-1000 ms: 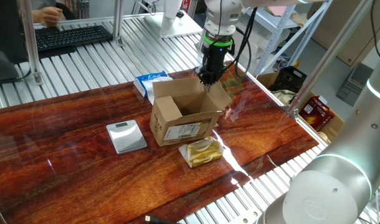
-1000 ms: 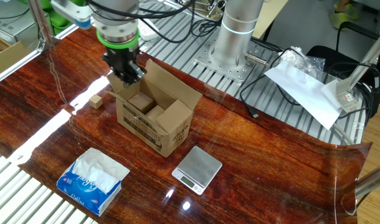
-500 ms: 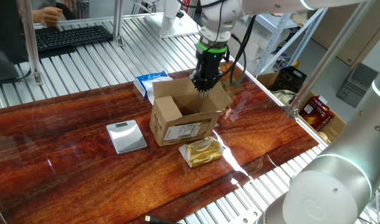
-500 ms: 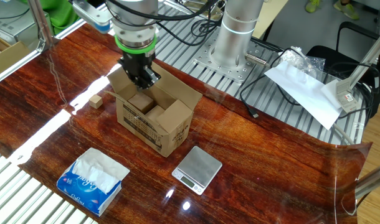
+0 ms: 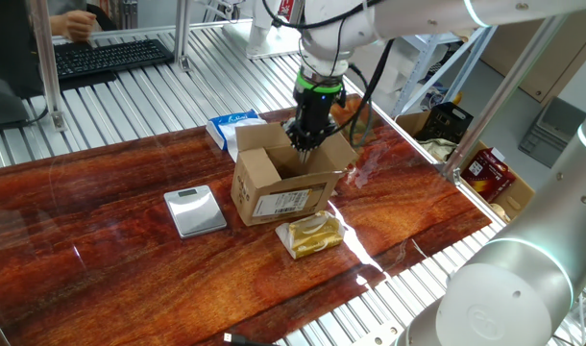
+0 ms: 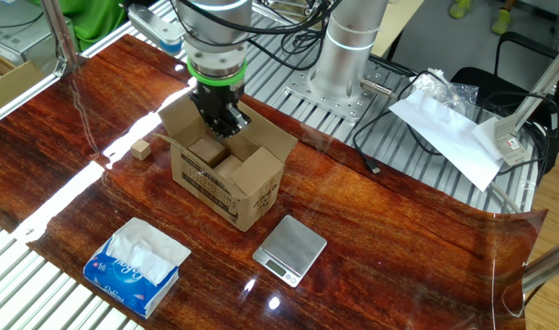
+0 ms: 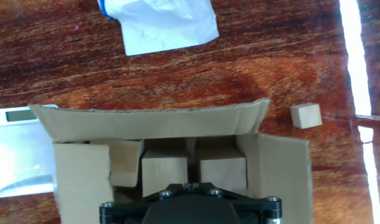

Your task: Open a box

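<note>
On the wooden table (image 5: 101,269) the box (image 5: 280,185) stands mid-table with its flaps up and wooden blocks (image 7: 164,171) inside. The gripper (image 5: 302,144) hangs over its opening, fingers fully closed, holding nothing. A tissue pack (image 6: 137,267), a scale (image 5: 194,210), a yellow packet (image 5: 311,234) and a loose cube (image 6: 141,148) lie around the box.

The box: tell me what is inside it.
The box has its flaps open and holds pale wooden blocks, at least three visible in the hand view. The shut pincer hangs over the opening and covers the rest of the inside.
</note>
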Motion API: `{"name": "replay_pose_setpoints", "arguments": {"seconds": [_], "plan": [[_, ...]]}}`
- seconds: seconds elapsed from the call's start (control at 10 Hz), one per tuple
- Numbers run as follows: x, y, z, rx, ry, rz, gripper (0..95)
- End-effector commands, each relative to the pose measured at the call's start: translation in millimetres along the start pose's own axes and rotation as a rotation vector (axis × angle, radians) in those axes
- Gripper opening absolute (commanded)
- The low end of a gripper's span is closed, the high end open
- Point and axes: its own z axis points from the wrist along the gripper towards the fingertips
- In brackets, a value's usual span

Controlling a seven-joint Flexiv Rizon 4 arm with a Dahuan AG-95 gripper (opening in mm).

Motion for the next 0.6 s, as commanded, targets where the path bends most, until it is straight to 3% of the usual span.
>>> {"name": "replay_pose_setpoints", "arguments": {"seconds": [0.1,0.5,0.6], "plan": [[0.1,3.1,5.3,-0.006,-0.012,0.004,0.0],[5.0,17.2,15.1,-0.021,-0.03,0.03,0.0],[6.0,20.4,21.9,-0.028,-0.049,0.04,0.0]]}}
